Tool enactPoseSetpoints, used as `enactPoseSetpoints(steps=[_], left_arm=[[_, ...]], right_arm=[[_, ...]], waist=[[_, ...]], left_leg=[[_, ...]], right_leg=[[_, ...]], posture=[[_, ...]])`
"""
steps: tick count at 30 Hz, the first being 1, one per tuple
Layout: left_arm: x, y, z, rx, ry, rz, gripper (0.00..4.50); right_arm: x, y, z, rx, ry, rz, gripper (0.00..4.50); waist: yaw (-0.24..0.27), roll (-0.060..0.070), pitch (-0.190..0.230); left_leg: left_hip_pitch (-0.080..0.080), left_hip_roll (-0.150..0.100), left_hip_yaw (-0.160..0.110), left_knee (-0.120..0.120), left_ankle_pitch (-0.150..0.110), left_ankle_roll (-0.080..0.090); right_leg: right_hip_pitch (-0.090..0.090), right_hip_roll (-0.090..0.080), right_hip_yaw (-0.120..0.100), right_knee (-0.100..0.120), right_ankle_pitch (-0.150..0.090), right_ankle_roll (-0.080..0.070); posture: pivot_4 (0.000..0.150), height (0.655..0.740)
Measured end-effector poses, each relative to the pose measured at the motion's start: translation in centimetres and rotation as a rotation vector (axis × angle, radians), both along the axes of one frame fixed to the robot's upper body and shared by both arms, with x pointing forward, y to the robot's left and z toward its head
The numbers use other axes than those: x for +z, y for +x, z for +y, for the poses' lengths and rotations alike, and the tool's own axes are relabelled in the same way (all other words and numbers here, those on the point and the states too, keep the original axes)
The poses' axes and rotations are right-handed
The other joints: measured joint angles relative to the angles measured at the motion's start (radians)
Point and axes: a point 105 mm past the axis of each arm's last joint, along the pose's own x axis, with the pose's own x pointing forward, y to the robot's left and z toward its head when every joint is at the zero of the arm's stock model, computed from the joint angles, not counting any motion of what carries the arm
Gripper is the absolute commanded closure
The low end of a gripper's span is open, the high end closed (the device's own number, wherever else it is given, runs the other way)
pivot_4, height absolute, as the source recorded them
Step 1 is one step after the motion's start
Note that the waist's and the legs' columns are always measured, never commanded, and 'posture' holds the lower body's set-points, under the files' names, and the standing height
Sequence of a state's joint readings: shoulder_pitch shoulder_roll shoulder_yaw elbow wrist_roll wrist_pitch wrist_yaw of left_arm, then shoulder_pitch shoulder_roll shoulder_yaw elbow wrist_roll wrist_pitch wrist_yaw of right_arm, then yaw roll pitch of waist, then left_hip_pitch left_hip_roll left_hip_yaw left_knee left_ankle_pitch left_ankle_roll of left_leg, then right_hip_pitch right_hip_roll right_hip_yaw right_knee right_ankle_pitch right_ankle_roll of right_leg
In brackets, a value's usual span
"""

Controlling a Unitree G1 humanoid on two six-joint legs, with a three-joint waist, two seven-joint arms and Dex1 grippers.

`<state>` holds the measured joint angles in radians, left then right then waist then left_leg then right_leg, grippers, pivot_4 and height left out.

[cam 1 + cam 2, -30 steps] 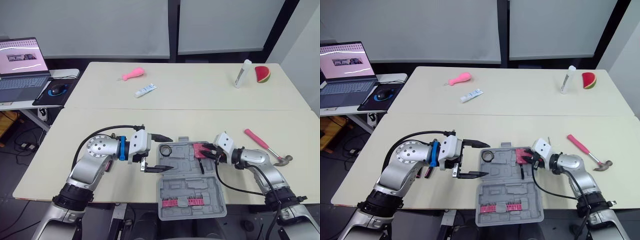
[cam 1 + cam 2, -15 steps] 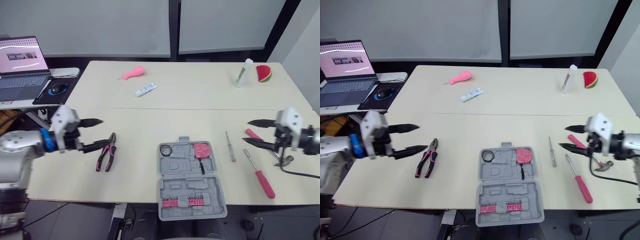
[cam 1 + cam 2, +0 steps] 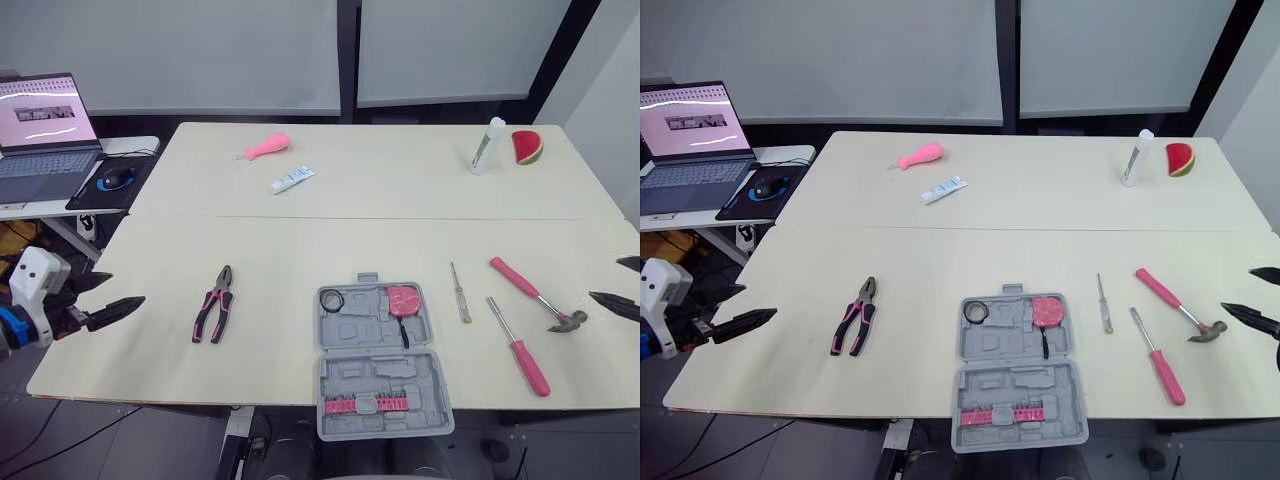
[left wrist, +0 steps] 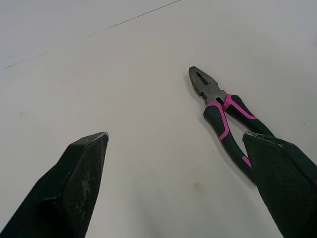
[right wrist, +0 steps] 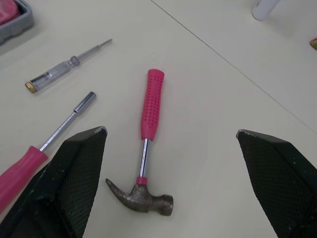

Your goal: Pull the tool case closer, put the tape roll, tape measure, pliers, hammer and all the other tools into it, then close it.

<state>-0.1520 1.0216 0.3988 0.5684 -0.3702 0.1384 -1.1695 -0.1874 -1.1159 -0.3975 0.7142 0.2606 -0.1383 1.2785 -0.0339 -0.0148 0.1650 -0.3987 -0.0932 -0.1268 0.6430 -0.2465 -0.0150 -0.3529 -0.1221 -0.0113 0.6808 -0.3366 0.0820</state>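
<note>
Tool case lies open and flat at the near edge of the surface, midway between my two arms. Its farther half holds the black tape roll in one corner pocket and the pink tape measure in the other. The nearer half carries a strip of pink bits.

The pliers lie on the surface to my left of the case, well apart from it, with the pink-and-black handles toward me and the nose pointing away. On my right of the case lies a thin tester screwdriver, just beside the case's farther half. Next to that is a screwdriver with a red handle, its handle toward me. Beyond it is the hammer, pink grip pointing away and the steel claw head toward the right edge.

My left pincer hangs at the left edge of the surface, spread wide and empty, with the pliers ahead of it. My right pincer is at the right edge, also spread wide and gripping nothing, with the hammer between and ahead of its tips.

Farther back lie a pink toy and a small tube. Far right stand a white bottle and a watermelon slice. A laptop and a mouse sit on a side desk to the left.
</note>
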Motion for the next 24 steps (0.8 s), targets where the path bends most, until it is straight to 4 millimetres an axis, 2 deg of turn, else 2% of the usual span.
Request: enactPoseSetpoints(steps=[3, 5, 7, 9, 12, 15, 17, 19, 21, 24], left_arm=[[0.4, 0.6, 0.1, 0.022, 0.022, -0.035, 0.00], [-0.1, 0.4, 0.1, 0.042, 0.031, -0.030, 0.00], [-0.9, 0.0, -0.3, 0.055, 0.022, -0.029, 0.00], [-1.9, -0.7, -0.3, 0.095, 0.005, -0.029, 0.00], [-3.1, -2.4, -0.3, 0.150, -0.004, 0.012, 0.00], [-4.7, -5.2, -0.8, 0.182, -0.043, 0.090, 0.00], [-6.1, -7.3, -2.0, 0.188, -0.081, 0.148, 0.00], [-7.0, -9.1, -3.2, 0.203, -0.120, 0.190, 0.00], [-7.2, -10.2, -4.0, 0.212, -0.137, 0.215, 0.00], [-7.0, -11.1, -4.4, 0.235, -0.144, 0.219, 0.00]], right_arm=[[1.0, 1.5, 1.0, 0.030, -0.011, -0.050, 0.03], [1.8, 3.0, 3.3, 0.099, 0.009, -0.092, 0.03], [1.8, 4.2, 6.4, 0.178, 0.055, -0.115, 0.03], [1.9, 5.4, 10.4, 0.273, 0.103, -0.136, 0.03], [3.2, 6.5, 16.8, 0.438, 0.172, -0.182, 0.03], [5.3, 6.2, 23.2, 0.629, 0.240, -0.225, 0.03], [6.8, 5.3, 27.4, 0.761, 0.287, -0.253, 0.03], [7.8, 4.4, 30.5, 0.865, 0.320, -0.259, 0.03], [8.2, 3.7, 32.2, 0.927, 0.317, -0.259, 0.03], [8.2, 3.5, 32.8, 0.944, 0.324, -0.250, 0.03]], waist=[[-0.009, 0.001, 0.000], [-0.023, 0.002, -0.001], [-0.030, 0.002, -0.001], [-0.035, 0.002, -0.001], [-0.032, 0.002, 0.000], [-0.026, 0.002, 0.000], [-0.019, 0.002, 0.000], [-0.007, 0.000, -0.001], [0.013, -0.002, -0.002], [0.036, -0.004, -0.002]], left_leg=[[0.001, 0.001, 0.001, 0.000, 0.000, 0.000], [0.001, 0.002, 0.001, -0.001, 0.000, 0.000], [0.000, 0.002, 0.001, -0.001, 0.000, -0.001], [0.000, 0.002, 0.000, -0.001, 0.000, -0.001], [-0.001, 0.002, -0.001, -0.001, 0.000, -0.001], [-0.001, 0.001, -0.002, -0.001, 0.000, -0.001], [-0.001, 0.001, -0.002, -0.001, -0.001, -0.001], [-0.001, 0.001, -0.005, 0.000, -0.001, -0.001], [-0.002, 0.001, -0.006, 0.000, -0.001, -0.001], [-0.002, 0.000, -0.007, 0.001, -0.001, -0.001]], right_leg=[[0.000, 0.000, 0.001, 0.000, 0.000, 0.000], [0.000, 0.000, 0.001, 0.000, 0.000, 0.000], [-0.001, 0.000, 0.001, 0.000, 0.000, 0.000], [-0.001, 0.000, 0.002, 0.000, 0.000, 0.000], [-0.002, -0.001, 0.002, 0.000, 0.000, 0.000], [-0.002, -0.003, 0.003, -0.001, 0.000, 0.000], [-0.003, -0.004, 0.003, -0.001, 0.000, -0.001], [-0.006, -0.004, 0.003, -0.002, 0.000, -0.001], [-0.005, -0.004, 0.001, -0.002, 0.000, -0.001], [-0.004, -0.004, 0.000, -0.002, 0.000, -0.002]], posture=[[0.150, 0.7400], [0.150, 0.7400], [0.150, 0.7400], [0.150, 0.7400], [0.150, 0.7400], [0.150, 0.7400], [0.150, 0.7400], [0.150, 0.7400], [0.150, 0.7400], [0.150, 0.7400]])
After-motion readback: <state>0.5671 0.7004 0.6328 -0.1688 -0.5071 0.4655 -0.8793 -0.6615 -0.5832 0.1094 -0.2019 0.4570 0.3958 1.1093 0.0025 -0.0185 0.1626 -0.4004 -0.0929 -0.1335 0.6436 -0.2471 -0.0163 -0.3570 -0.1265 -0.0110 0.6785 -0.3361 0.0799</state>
